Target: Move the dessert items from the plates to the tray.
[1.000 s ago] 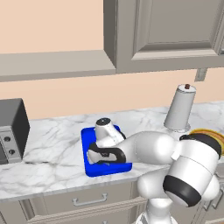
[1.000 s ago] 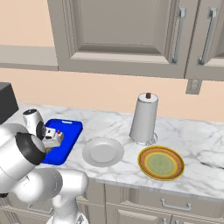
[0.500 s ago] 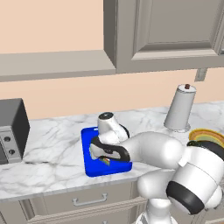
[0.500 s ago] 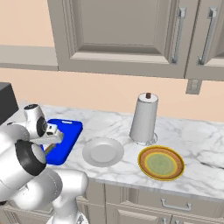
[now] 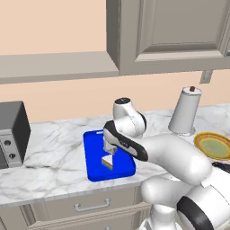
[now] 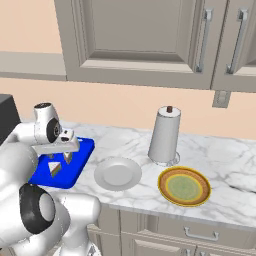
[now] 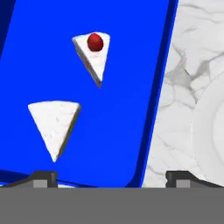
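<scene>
Both wedges (image 7: 54,124) sit on tray (image 7: 127,109), plates bare; my gripper (image 7: 109,177) is released above, so lift straight, no nudging.

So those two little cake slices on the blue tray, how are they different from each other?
The cherry-topped wedge carries a red cherry on its white top; the plain-topped wedge has a bare white top. The plain-topped wedge shows coloured layers on its side in the left base view; the cherry-topped wedge's side is too small to read. Both are small triangular slices lying apart on the blue tray.
</scene>
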Robot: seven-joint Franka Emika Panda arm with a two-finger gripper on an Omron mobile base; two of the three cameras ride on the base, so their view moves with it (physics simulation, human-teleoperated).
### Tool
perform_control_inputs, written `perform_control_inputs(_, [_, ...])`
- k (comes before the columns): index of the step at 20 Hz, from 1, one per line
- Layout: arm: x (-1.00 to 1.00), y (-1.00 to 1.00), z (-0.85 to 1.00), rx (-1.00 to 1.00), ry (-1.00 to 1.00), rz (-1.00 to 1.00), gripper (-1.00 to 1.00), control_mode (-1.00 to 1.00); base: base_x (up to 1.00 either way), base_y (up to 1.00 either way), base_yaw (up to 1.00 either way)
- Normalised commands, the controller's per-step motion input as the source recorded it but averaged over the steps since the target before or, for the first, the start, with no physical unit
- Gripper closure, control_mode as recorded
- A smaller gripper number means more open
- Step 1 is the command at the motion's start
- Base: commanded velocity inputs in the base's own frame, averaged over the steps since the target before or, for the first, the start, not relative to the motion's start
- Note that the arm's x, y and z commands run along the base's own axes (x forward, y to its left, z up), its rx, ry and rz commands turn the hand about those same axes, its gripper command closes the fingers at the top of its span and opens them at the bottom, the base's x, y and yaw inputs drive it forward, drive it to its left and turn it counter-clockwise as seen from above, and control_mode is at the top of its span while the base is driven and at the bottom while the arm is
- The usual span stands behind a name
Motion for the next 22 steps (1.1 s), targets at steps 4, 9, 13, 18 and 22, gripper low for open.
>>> perform_control_inputs(4, [0.00, -0.82, 0.62, 0.00, 0.01, 0.00, -1.00, -1.00, 0.00, 0.00, 0.00])
perform_control_inputs(9, [0.00, -0.85, 0.44, 0.00, 0.01, 0.00, -1.00, -1.00, 0.00, 0.00, 0.00])
perform_control_inputs(13, [-0.02, -0.86, 0.24, 0.00, 0.00, 0.00, -1.00, -1.00, 0.00, 0.00, 0.00])
perform_control_inputs(18, [-0.07, -0.65, 0.08, 0.00, 0.00, -0.01, -1.00, -1.00, 0.00, 0.00, 0.00])
perform_control_inputs(22, [0.00, -0.43, 0.02, 0.00, 0.00, -0.03, -1.00, -1.00, 0.00, 0.00, 0.00])
